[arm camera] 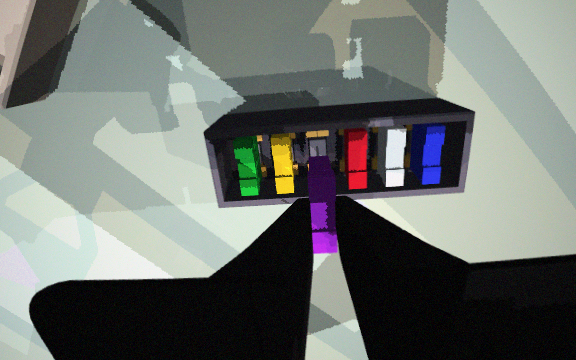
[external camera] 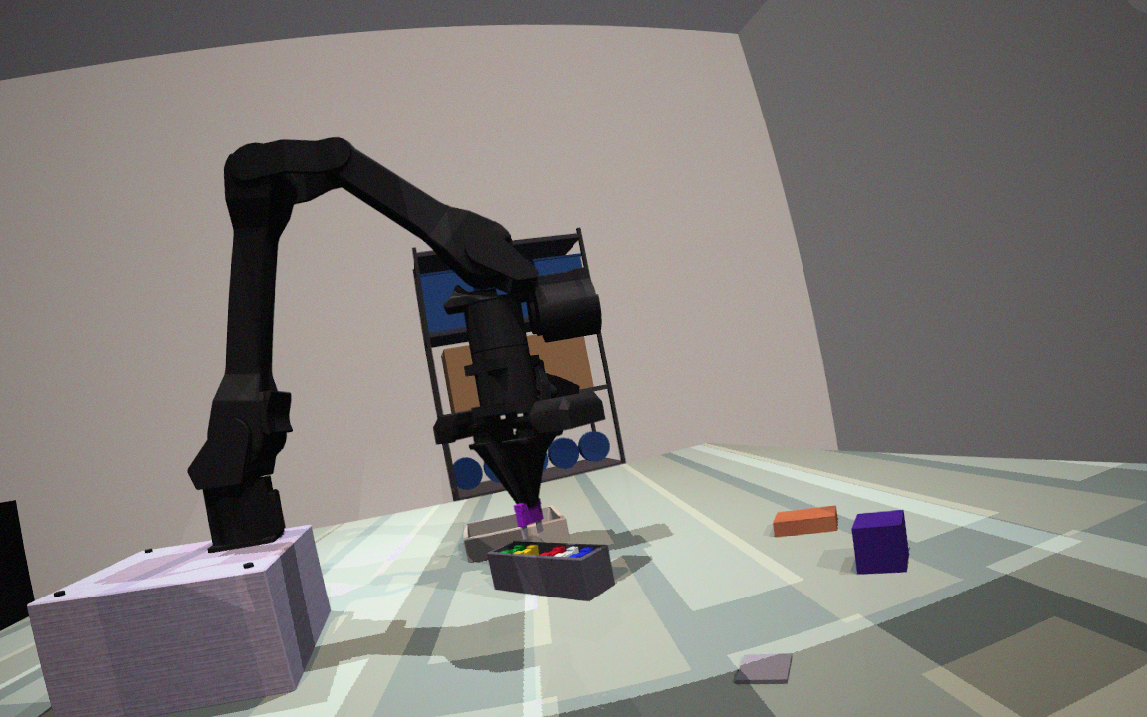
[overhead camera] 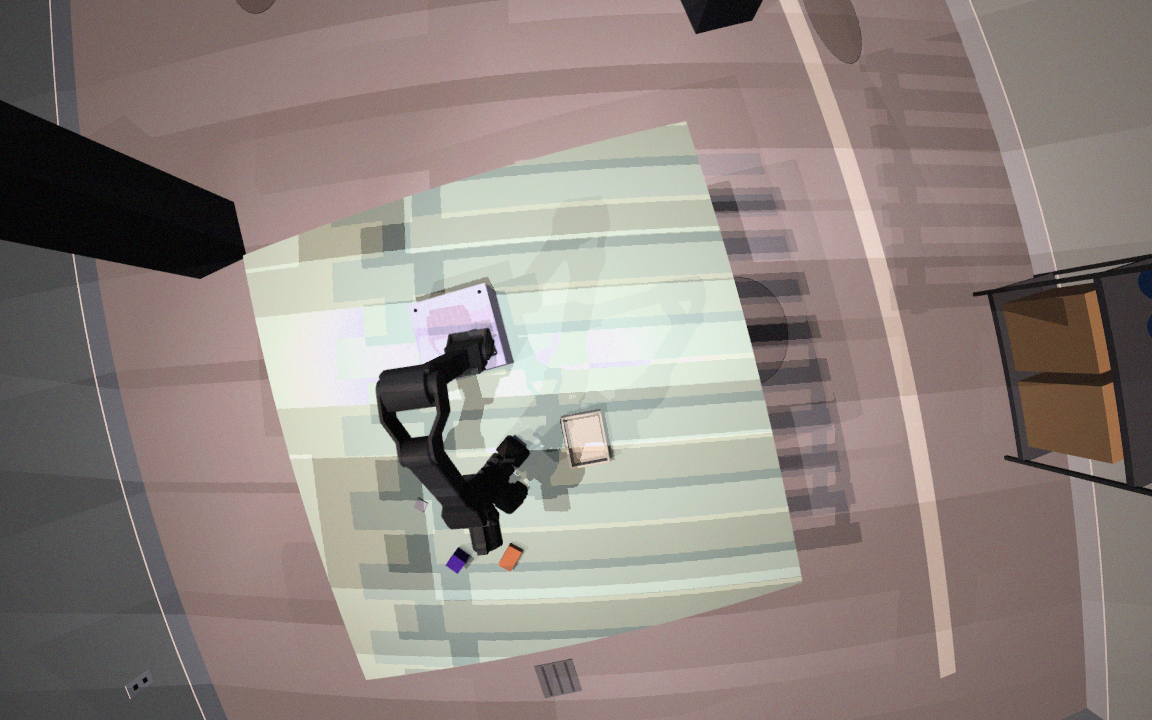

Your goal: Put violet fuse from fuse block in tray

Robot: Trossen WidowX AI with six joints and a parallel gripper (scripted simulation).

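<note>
My gripper (external camera: 527, 504) (arm camera: 322, 209) is shut on the violet fuse (external camera: 528, 515) (arm camera: 323, 220), which hangs upright above the fuse block (external camera: 542, 579) (arm camera: 338, 113). Its metal prongs show below it in the exterior view, seemingly just above the block's top. The emptied slot shows between the yellow fuse (arm camera: 283, 160) and the red fuse (arm camera: 357, 155). The green fuse (arm camera: 246, 160), white fuse (arm camera: 394, 155) and blue fuse (arm camera: 434, 155) sit in the block. The pale tray (overhead camera: 566, 441) (external camera: 481, 545) (arm camera: 38, 65) stands beyond the block in the exterior view. The arm hides the block in the top view.
A purple cube (overhead camera: 456, 561) (external camera: 880, 544), an orange block (overhead camera: 510, 557) (external camera: 804, 521) and a flat pale tile (overhead camera: 421, 505) (external camera: 763, 669) lie away from the fuse block. The arm stands on a pale box (overhead camera: 426, 322) (external camera: 167, 641).
</note>
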